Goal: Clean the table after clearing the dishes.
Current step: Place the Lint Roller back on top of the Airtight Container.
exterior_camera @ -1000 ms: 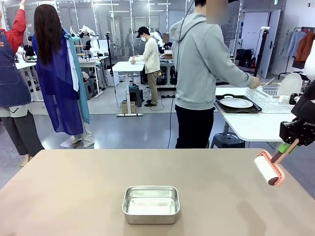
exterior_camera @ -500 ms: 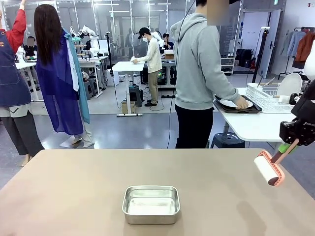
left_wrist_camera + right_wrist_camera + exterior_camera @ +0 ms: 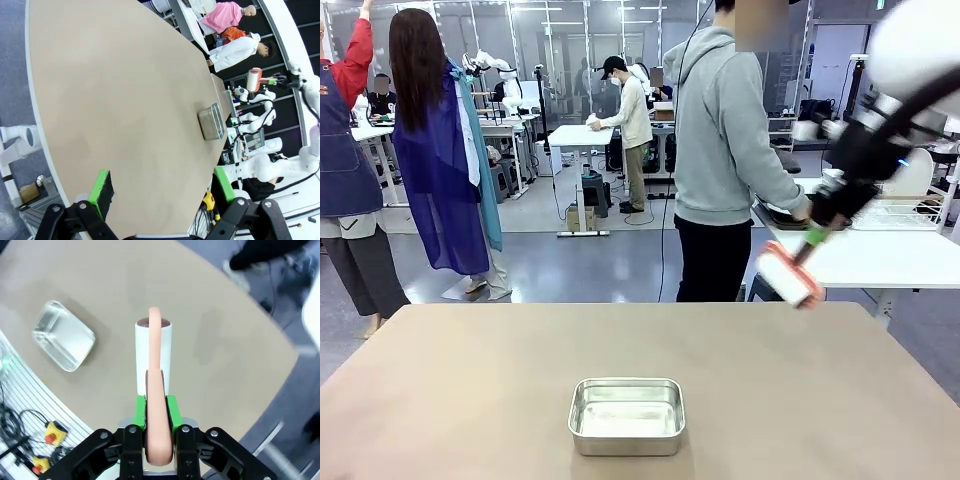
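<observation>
The brownish table [image 3: 470,380] lies in front of me. High over its far right edge, my right gripper [image 3: 823,222] is shut on the pink handle of a lint roller [image 3: 787,275], whose white roll hangs in the air. From the right wrist, the roller [image 3: 153,352] points down at the table [image 3: 220,335], with the gripper [image 3: 155,412] clamped on its handle. My left gripper [image 3: 163,186] stands open and holds nothing, off the table's end [image 3: 115,90]. Of the dishes, a dark tray [image 3: 772,217] on the white table behind shows partly, under a person's hand.
A small steel pan [image 3: 626,415] sits at the table's front middle, also seen as the pan [image 3: 64,336] and the pan [image 3: 211,122]. A person in a grey hoodie [image 3: 725,130] stands at the white side table with a wire rack [image 3: 910,210].
My right arm has swung up and left, carrying the roller from beside the table's right edge to above its far right edge. The person's hand stays at the tray.
</observation>
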Robot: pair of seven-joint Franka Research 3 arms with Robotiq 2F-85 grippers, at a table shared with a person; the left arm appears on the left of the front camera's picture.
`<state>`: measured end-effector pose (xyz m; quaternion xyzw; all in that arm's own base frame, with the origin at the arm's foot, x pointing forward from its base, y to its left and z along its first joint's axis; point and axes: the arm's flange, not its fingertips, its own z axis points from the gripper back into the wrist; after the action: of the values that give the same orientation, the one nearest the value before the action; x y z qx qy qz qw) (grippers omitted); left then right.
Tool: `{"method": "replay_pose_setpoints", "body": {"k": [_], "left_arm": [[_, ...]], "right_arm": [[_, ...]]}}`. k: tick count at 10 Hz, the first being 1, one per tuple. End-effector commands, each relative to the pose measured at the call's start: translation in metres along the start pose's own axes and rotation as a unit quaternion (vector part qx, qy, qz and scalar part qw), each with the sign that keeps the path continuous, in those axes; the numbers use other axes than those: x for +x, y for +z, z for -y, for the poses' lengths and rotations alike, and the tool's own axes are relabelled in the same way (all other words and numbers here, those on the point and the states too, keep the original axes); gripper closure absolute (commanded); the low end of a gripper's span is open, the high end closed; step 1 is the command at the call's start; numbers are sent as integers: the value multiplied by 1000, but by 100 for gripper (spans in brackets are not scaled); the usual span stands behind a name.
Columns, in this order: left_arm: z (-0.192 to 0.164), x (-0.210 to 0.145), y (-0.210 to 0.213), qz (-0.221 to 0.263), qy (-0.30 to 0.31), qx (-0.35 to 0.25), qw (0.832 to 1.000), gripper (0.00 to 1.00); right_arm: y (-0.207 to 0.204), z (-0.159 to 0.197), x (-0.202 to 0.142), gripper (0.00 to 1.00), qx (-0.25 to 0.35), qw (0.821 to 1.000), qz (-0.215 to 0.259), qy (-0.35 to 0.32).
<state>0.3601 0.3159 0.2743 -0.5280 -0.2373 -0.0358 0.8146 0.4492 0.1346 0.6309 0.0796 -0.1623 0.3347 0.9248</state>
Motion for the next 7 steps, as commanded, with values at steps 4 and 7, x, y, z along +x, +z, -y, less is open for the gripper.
{"method": "replay_pose_setpoints", "body": {"k": [4, 7], "left_arm": [[4, -1, 4, -6, 2, 3, 1000, 0], [4, -1, 4, -6, 2, 3, 1000, 0]], "right_arm": [[-58, -120, 117, 79, 19, 957, -91, 275], [-127, -189, 129, 79, 58, 926, -145, 344]]}}
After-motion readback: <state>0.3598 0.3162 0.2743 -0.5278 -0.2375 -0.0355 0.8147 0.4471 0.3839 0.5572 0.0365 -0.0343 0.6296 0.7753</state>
